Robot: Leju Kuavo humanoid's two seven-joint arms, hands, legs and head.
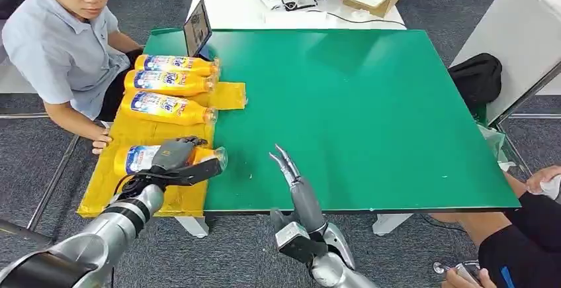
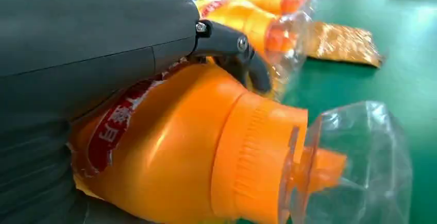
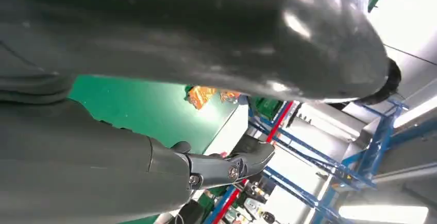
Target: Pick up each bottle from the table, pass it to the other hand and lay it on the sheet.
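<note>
Left hand (image 1: 177, 158) gripped an orange bottle (image 1: 135, 158) lying on the yellow sheet (image 1: 132, 132) at the desk's (image 1: 370, 102) left edge. Right hand (image 1: 291, 172) empty, fingers extended apart, over the near edge.

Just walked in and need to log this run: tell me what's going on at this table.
The robot's left hand grips an orange bottle over the yellow sheet, at the near left of the green table. Three more bottles already lie side by side on the sheet further back. The right hand hovers over the table's near edge, fingers apart, holding nothing. A person sits at the table's left, one hand resting on the sheet.
</note>
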